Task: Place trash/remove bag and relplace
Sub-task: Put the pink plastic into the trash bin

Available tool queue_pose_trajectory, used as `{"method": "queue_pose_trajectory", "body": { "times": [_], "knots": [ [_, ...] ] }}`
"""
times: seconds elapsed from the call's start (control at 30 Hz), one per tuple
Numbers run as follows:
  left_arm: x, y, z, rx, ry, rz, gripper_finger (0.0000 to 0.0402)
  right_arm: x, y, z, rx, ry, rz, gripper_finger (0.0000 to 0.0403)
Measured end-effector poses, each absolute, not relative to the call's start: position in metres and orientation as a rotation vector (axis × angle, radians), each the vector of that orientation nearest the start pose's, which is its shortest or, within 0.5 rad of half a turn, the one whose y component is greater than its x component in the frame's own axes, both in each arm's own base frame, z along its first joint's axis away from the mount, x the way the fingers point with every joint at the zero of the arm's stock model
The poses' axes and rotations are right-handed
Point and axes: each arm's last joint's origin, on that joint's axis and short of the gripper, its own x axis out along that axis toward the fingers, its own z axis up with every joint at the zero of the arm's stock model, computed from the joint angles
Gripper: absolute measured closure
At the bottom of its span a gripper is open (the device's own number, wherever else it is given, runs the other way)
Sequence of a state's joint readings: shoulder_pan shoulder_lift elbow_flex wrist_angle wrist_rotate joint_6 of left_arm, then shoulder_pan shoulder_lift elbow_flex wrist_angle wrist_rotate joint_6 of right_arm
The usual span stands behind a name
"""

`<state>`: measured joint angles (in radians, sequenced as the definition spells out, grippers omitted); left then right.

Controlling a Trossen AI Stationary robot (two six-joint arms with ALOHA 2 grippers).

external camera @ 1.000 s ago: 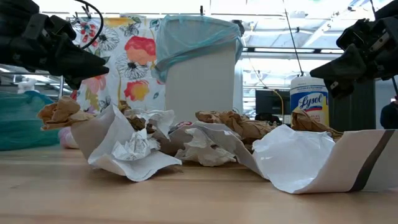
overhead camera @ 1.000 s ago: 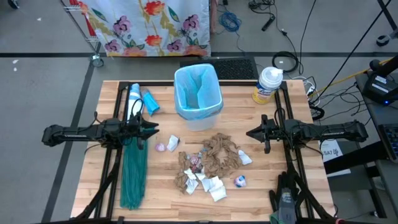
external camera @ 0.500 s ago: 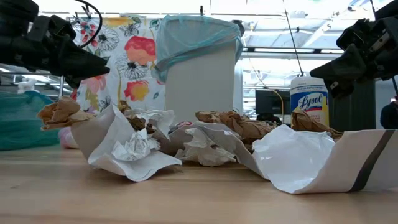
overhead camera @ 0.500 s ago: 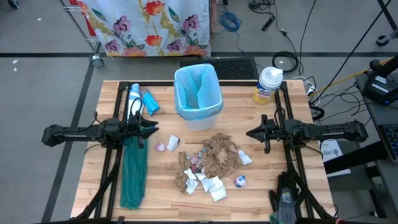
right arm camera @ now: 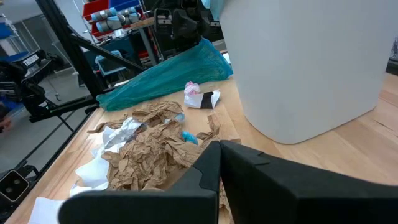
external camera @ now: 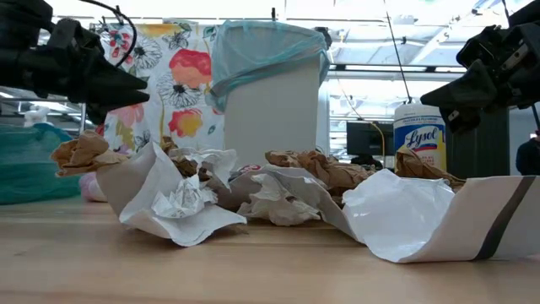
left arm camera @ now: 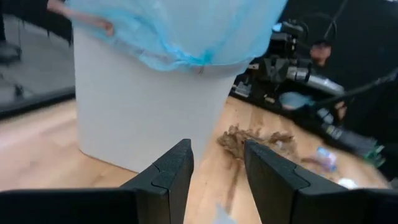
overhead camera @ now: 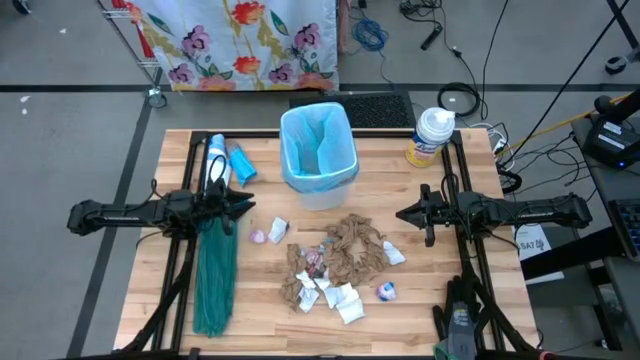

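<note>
Trash [overhead camera: 338, 262] sits loose on the near-centre table [overhead camera: 480, 310], nothing binned yet. Left tool [overhead camera: 243, 205] fingers apart, empty; right tool [overhead camera: 402, 214] fingers together, empty; both hover beside the pile. I'd pinch crumpled brown paper first, release over the bag [overhead camera: 318, 143] lining one white bin [overhead camera: 322, 188], far centre. One teal bag [overhead camera: 214, 280] left, one wipes canister [overhead camera: 431, 135] far right.
</note>
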<state>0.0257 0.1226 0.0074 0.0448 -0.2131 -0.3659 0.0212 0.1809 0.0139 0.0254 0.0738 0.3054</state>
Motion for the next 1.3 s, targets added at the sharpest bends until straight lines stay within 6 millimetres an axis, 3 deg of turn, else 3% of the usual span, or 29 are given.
{"method": "queue_pose_trajectory", "body": {
  "times": [0.43,0.83,0.97,1.1,1.3],
  "knots": [
    [0.102,0.008,0.168,-0.547,0.047,0.245,0.0254,0.108,0.000,0.156,0.298,0.132,-0.073,0.0403],
    [0.087,0.008,0.284,-0.370,0.406,0.304,0.0254,0.108,0.000,0.156,0.298,0.132,-0.074,0.0403],
    [0.104,0.008,0.313,-0.392,0.568,0.340,0.0254,0.108,0.000,0.156,0.298,0.132,-0.074,0.0403],
    [0.130,0.005,0.328,-0.463,0.712,0.376,0.0254,0.108,0.000,0.156,0.298,0.132,-0.074,0.0403],
    [0.178,-0.004,0.319,-0.632,0.852,0.435,0.0254,0.108,0.000,0.156,0.298,0.132,-0.074,0.0403]
  ]
}}
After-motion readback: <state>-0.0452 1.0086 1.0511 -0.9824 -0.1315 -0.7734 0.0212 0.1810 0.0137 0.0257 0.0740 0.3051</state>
